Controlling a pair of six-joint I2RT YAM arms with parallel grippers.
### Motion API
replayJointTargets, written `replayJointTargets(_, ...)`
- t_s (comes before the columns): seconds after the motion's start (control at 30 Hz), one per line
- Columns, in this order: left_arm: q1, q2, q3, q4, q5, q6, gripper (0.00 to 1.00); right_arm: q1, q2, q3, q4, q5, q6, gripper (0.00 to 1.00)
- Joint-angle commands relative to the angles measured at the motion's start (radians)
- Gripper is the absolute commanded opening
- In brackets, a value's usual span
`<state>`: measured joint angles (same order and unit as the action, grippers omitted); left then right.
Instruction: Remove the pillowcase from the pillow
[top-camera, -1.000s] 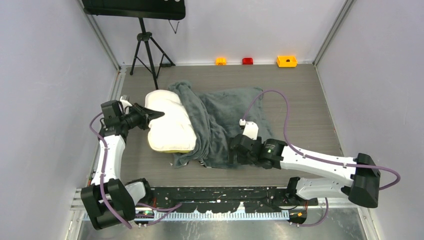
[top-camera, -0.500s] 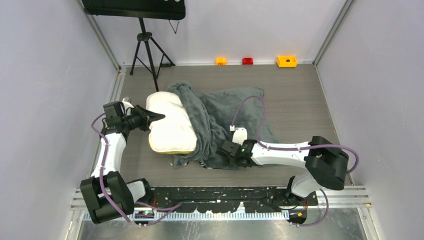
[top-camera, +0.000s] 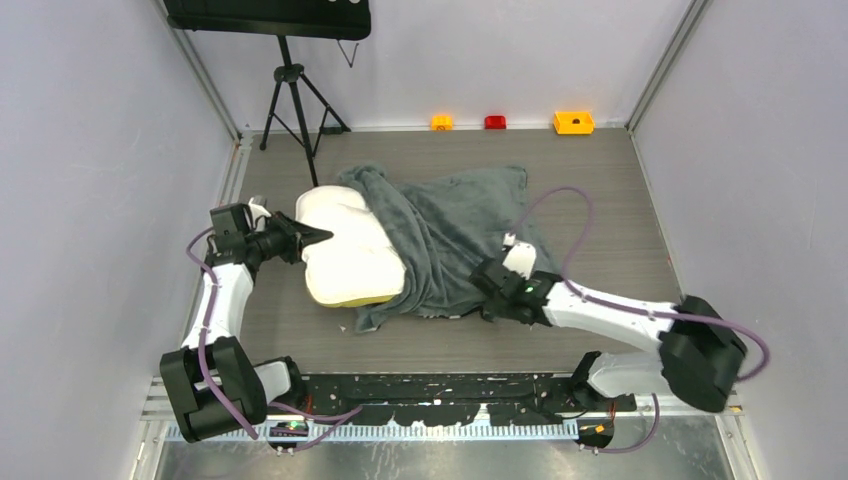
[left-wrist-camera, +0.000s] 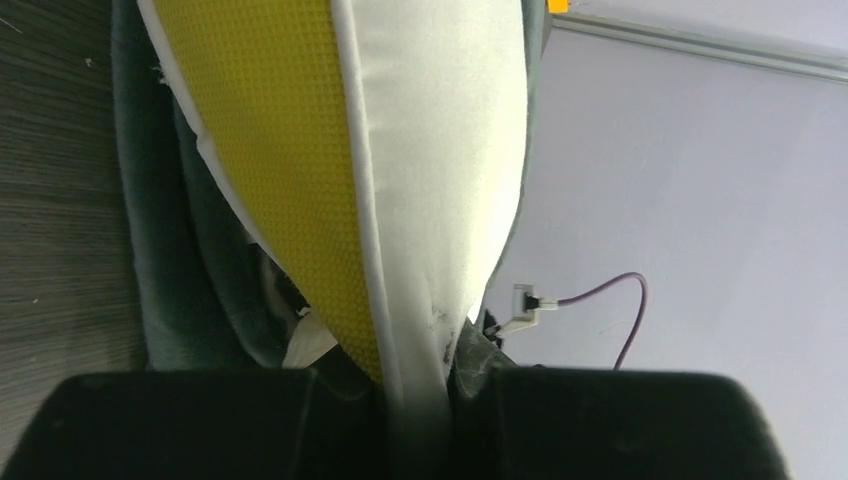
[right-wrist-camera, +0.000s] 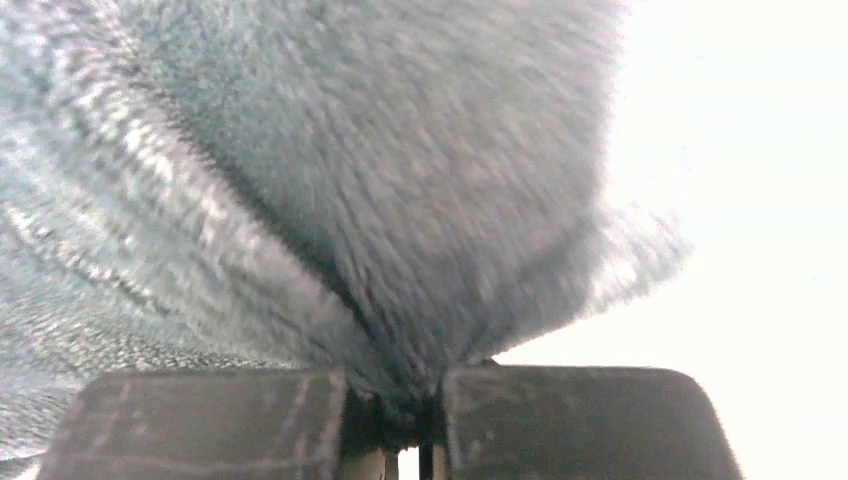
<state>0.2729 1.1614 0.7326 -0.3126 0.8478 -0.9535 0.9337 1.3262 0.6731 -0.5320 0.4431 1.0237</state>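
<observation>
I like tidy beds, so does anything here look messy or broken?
Nothing looks broken or spilled. The pillowcase is crumpled and covers only part of the pillow; the left gripper pinches the pillow's edge, the right gripper pinches the pillowcase.

White arm links (top-camera: 215, 310), black joints (top-camera: 705, 350), looping purple cables (top-camera: 565, 189), small green light (top-camera: 527, 291).

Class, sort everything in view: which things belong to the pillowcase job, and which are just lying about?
Job: pillowcase, pillow, left gripper, right gripper.
Lying about: tripod, orange block, red block, yellow bin.
</observation>
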Motion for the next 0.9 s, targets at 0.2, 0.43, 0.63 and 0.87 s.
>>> replayJointTargets(0.2, 0.030, 0.024, 0.200, 0.109, 0.013, -0.109, 0.00, -0.399, -0.403, -0.049, -0.172, 0.083, -0.122, 0.00)
replayJointTargets(0.43, 0.106, 0.090, 0.409, 0.088, 0.028, -0.169, 0.00, -0.734, -0.378, 0.018, -0.209, -0.040, -0.186, 0.00)
replayJointTargets(0.63, 0.120, 0.053, 0.298, 0.118, 0.009, -0.167, 0.00, -0.909, -0.382, 0.031, -0.183, -0.115, -0.208, 0.00)
replayJointTargets(0.87, 0.119, 0.039, 0.189, 0.027, 0.011, -0.032, 0.00, -1.079, -0.420, 0.070, -0.208, -0.100, -0.209, 0.00)
